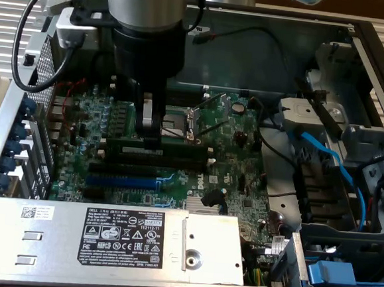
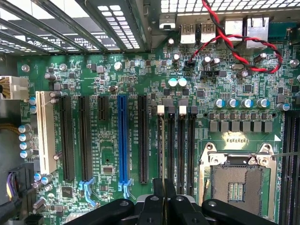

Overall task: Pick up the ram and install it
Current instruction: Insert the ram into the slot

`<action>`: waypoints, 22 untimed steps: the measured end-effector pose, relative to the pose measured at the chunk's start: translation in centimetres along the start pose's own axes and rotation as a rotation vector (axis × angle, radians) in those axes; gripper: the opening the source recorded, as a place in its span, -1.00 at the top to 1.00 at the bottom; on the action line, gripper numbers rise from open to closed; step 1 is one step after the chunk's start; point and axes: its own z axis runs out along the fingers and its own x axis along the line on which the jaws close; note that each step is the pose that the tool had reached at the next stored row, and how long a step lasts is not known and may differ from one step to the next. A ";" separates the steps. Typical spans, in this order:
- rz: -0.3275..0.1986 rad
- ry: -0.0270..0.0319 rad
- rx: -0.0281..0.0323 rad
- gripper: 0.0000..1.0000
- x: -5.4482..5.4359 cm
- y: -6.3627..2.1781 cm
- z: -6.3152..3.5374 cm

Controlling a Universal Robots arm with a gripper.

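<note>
The ram (image 1: 178, 145) is a long, thin dark green stick standing on edge along the black memory slots (image 1: 171, 160) in the middle of the motherboard. My gripper (image 1: 151, 139) comes straight down onto it and is shut on the ram left of its middle in the exterior view. In the wrist view the ram (image 2: 164, 150) shows edge-on as a thin tan line over the slot beside the other memory slots (image 2: 180, 150), running out from between the black fingers (image 2: 152, 208) of my gripper (image 2: 164, 197). I cannot tell whether it is seated in the slot.
A blue expansion slot (image 1: 119, 178) lies just in front of the memory slots, and the open CPU socket (image 1: 180, 119) just behind them. The silver power supply (image 1: 104, 240) fills the front. Blue cables (image 1: 330, 161) and drive bays crowd the exterior view's right. Red-black wires (image 2: 225, 33) loop near the rear ports.
</note>
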 end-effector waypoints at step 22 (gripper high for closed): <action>0.000 0.0000 0.0003 0.47 0.0 0.02 0.22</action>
